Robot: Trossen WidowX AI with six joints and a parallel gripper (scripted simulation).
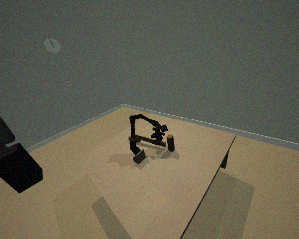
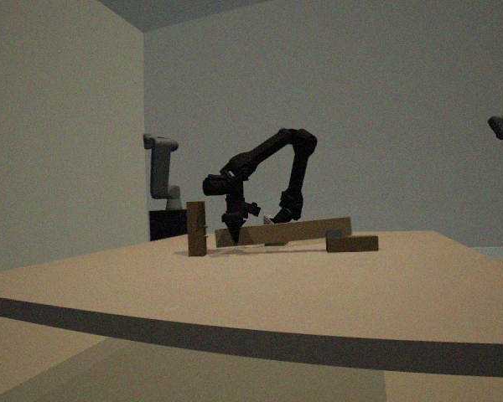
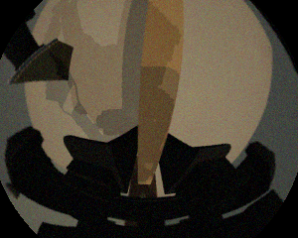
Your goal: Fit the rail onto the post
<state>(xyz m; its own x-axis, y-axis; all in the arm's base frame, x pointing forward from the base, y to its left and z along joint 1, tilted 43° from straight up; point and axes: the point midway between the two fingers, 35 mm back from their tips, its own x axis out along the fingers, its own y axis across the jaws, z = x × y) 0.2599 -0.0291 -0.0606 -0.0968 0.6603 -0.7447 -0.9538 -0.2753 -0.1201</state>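
Observation:
The long wooden rail (image 1: 148, 139) (image 2: 286, 231) (image 3: 161, 40) slopes gently, its near end lower than its far end. The far end is at the dark bracket (image 2: 333, 234) on the low footboard block (image 2: 354, 244); how it sits there is partly hidden. My gripper (image 1: 158, 142) (image 2: 236, 241) (image 3: 148, 128) points down and is shut on the rail close to its near end. That end appears slightly above the table. The upright post (image 1: 171, 144) (image 2: 196, 229) stands just beyond it, apart by a small gap. Two short pegs (image 2: 205, 226) stick out toward the rail, outside it. The rail's holes are hidden.
The table (image 1: 154, 185) (image 2: 243, 294) carries all the parts. The arm's base plate (image 1: 139, 157) (image 3: 52, 64) stands to one side of the rail. Other robot arms (image 2: 159, 171) (image 1: 0, 126) are farther off. The table edge (image 1: 209, 182) runs on the right in the top view.

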